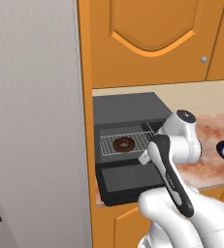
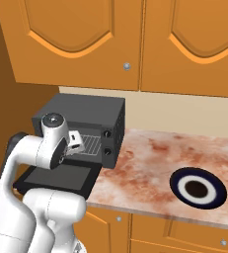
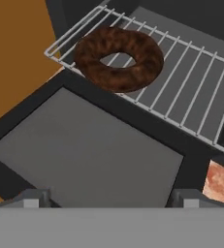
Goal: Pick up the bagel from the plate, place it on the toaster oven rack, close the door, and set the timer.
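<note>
Countertop plate (image 2: 198, 189), bagel (image 1: 123, 144) racked.

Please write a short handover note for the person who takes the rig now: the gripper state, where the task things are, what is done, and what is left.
Gripper: open, holding nothing, above the lowered door.
Bagel: lies on the toaster oven rack, near one front corner of it, free of the fingers.
Plate: on the counter to the right of the oven, with no bagel on it.
Done: bagel picked from the plate and placed on the rack.
Left: close the door, then set the timer; two knobs sit on the oven's right front.
</note>
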Motion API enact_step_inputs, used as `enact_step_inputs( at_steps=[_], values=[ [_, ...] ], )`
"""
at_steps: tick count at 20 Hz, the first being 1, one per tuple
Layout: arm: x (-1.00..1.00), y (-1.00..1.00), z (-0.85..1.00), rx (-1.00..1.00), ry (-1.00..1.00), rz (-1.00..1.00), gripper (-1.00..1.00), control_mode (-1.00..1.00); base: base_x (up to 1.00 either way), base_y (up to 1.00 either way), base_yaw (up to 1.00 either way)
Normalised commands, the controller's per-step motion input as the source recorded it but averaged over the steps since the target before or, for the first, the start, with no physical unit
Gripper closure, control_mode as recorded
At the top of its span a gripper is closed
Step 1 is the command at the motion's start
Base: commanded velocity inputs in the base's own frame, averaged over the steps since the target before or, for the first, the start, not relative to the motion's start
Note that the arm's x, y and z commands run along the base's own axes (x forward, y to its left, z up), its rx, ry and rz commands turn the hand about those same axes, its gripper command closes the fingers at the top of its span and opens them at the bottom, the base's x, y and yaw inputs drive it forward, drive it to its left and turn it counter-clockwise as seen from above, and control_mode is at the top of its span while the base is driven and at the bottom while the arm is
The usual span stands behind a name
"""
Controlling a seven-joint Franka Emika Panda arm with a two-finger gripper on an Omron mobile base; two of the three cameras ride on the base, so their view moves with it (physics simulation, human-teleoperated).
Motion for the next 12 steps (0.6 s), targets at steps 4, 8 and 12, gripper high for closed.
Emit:
enact_step_inputs(
  at_steps=[4, 8, 12],
  values=[
    [0.18, 0.0, -0.35, 0.0, 0.07, -0.08, -1.0, -1.0, 0.0, 0.0, 0.0],
    [0.19, 0.0, -0.19, 0.0, 0.0, -0.05, -1.0, -1.0, 0.0, 0.0, 0.0],
    [0.14, 0.0, -0.12, 0.0, 0.0, -0.03, -1.0, -1.0, 0.0, 0.0, 0.0]
  ],
)
